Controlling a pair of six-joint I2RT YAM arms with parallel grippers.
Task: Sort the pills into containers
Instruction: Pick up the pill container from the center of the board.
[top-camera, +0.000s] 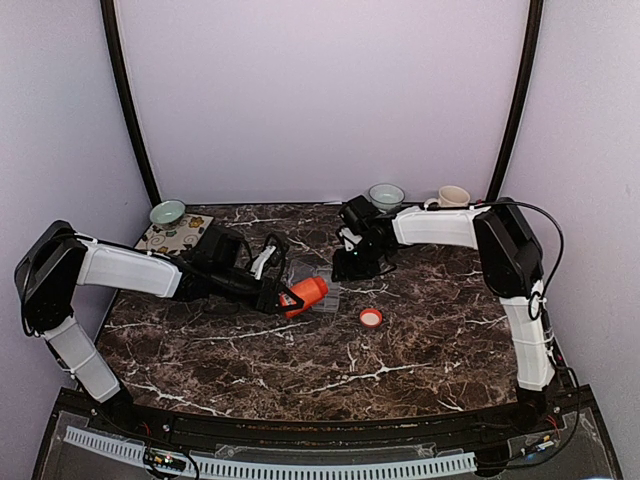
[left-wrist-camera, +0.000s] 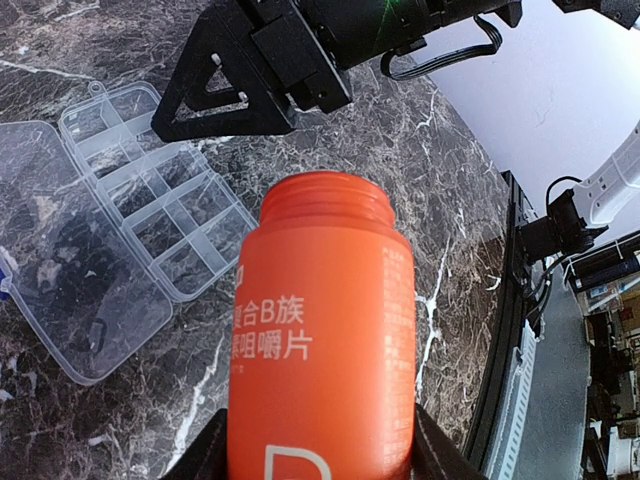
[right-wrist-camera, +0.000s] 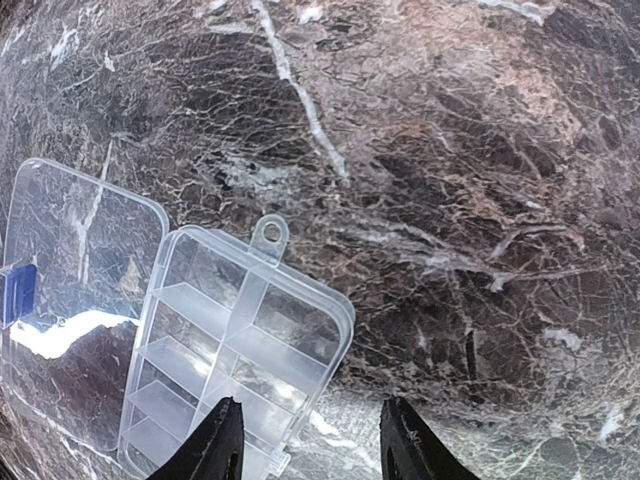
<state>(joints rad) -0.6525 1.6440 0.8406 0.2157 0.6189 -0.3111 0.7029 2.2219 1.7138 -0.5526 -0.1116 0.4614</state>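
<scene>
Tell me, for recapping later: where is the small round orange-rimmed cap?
Top view: the cap lies on the dark marble table, right of centre, just right of the orange plastic bottle.

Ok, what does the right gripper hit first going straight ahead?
Probably a corner of the clear organiser box, which shows between the open fingers of the right gripper; depth is unclear, so possibly the marble tabletop beside it.

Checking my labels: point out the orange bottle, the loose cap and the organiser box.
orange bottle (left-wrist-camera: 320, 330), left wrist view, on its printed side.
loose cap (top-camera: 371, 317), top external view, on its pale centre.
organiser box (right-wrist-camera: 280, 345), right wrist view, on a middle compartment.
</scene>
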